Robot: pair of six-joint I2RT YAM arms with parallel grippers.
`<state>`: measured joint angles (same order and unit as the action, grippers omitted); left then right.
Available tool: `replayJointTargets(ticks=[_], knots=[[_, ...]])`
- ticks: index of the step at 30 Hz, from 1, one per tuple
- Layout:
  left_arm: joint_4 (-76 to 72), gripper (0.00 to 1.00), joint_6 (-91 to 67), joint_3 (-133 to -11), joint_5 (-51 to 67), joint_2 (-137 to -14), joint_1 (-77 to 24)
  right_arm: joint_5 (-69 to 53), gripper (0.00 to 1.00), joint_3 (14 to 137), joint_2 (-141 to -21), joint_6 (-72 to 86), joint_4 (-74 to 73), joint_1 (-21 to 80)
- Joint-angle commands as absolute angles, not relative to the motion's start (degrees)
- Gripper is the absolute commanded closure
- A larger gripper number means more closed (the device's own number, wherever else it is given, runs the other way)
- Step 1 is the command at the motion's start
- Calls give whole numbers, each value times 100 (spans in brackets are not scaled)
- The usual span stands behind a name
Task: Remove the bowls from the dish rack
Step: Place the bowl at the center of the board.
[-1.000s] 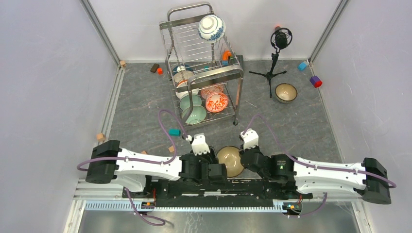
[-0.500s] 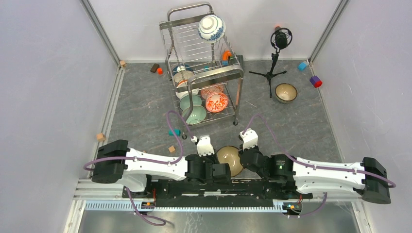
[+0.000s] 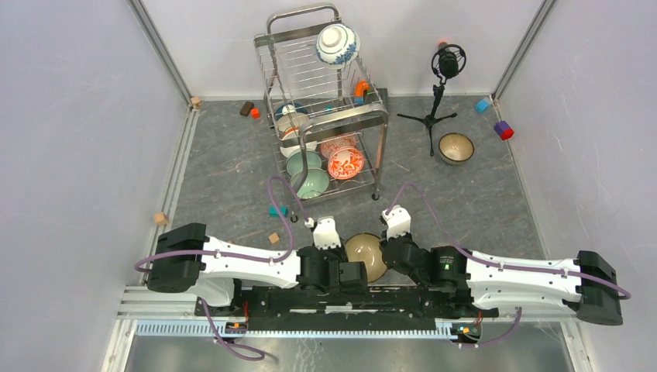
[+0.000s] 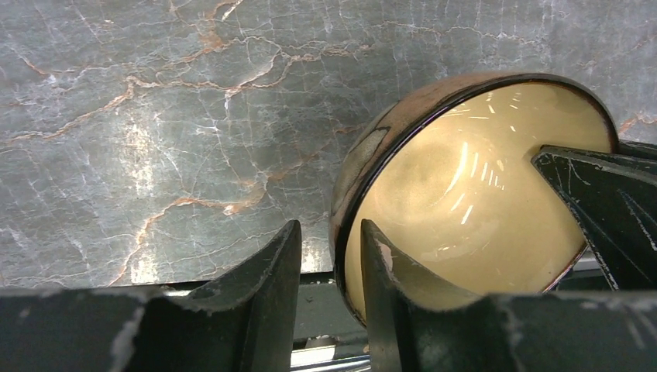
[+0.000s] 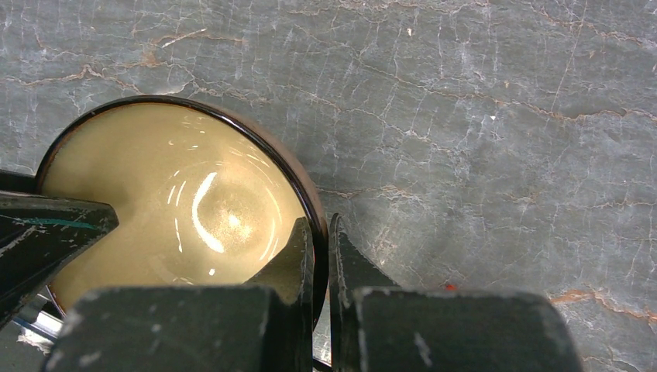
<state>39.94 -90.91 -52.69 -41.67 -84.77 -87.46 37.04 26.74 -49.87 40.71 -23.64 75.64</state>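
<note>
- Nearest, just ahead of the arm bases: the tan bowl (image 3: pixel 367 256) is sitting low over the desk (image 3: pixel 232 170) between the two hands. Its cream inside is showing glossy. Cannot tell whether its foot is touching down.
- The right hand (image 5: pixel 320 225) is pinching the rim, one finger inside and one outside, jaws almost together on the lip.
- The left hand (image 4: pixel 329 232) is straddling the opposite rim with fingers apart. A sliver of desk is showing between the outer finger and the bowl wall, so I am reading it as loose, not clamping.
- Handling, by my judgement: glazed ceramic, stiff, fairly weighty, slick under hard fingers, and liable to chip if dropped. The thin rim is looking like the only real hold, with one finger in and one out.
- Farther back: the dish rack (image 3: pixel 341 118) is carrying the rest.
  - Lower tier: pale green bowls (image 3: pixel 312 184) and a red-and-white bowl (image 3: pixel 345 163), resting on the wire shelf.
  - Top tier: a blue-and-white bowl (image 3: pixel 337 44) is perching.
- Right of the rack, a brown bowl (image 3: pixel 456 146) is resting upright on the desk.
</note>
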Motion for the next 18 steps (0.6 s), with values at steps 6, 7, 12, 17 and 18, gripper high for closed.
replayJointTargets(ticks=[6,7,12,17,18], knots=[[4302,79,-9052,-5529,-4370,-8614,-8772,3837,100,2761,-4954,4303,-1693,7541],[4298,83,-9053,-5528,-4377,-8606,-8779,3819,100,2761,-4963,4302,-1677,7541],[4111,98,-8871,-5469,-4393,-8571,-8780,3677,100,2736,-4953,4190,-1585,7540],[3928,98,-8618,-5331,-4429,-8356,-8778,3500,75,2657,-4828,3955,-1391,7534],[3881,98,-8593,-5263,-4435,-8275,-8779,3474,65,2634,-4778,3929,-1372,7538]])
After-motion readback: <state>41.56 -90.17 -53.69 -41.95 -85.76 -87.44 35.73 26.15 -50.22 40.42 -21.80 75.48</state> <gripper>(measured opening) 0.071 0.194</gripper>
